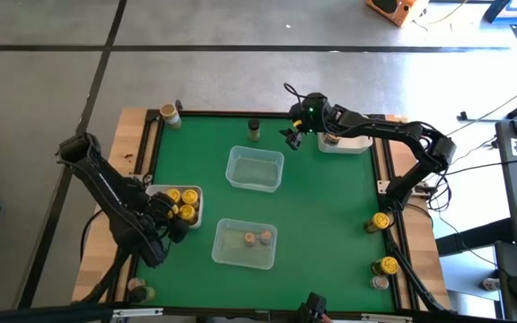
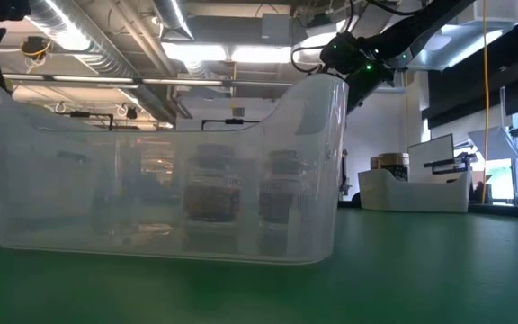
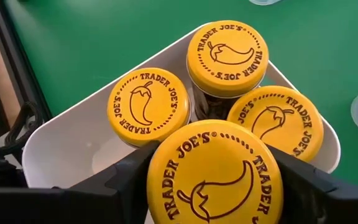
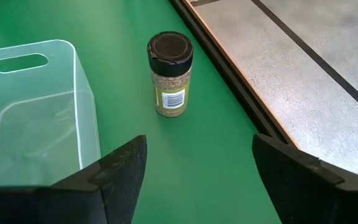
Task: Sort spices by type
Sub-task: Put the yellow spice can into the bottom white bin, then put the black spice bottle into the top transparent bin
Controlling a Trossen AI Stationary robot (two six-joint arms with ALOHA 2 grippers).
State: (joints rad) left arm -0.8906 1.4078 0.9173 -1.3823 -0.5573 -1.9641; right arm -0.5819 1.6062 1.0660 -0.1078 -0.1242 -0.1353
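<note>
A white tray (image 3: 61, 143) at the table's left edge holds three spice jars with yellow lids (image 3: 227, 51), standing upright. A further yellow-lidded jar (image 3: 215, 175) sits between the fingers of my left gripper (image 1: 174, 219), low over the tray's near part. My right gripper (image 4: 197, 180) hangs open above the green mat at the far side. It touches nothing. A black-lidded spice jar (image 4: 170, 74) stands upright on the mat ahead of it. Two brown-lidded jars (image 1: 257, 238) stand in the near clear tub (image 1: 223, 256). My left gripper has the nearest yellow-lidded jar between its two fingers (image 3: 126, 177), one on each side just below the lid's rim (image 3: 157, 155). The fingers slant down from the near left. The wide lid hides the pads and the jar's body, so whether the jar stands on the tray cannot be told.
An empty clear tub (image 1: 255, 169) sits mid-table. A second white tray (image 1: 346, 144) with a jar stands at the far right. Single jars stand on the wooden border at the far left (image 1: 169, 113) and near left (image 1: 137, 289), and a few along the right (image 1: 381, 220) edge.
</note>
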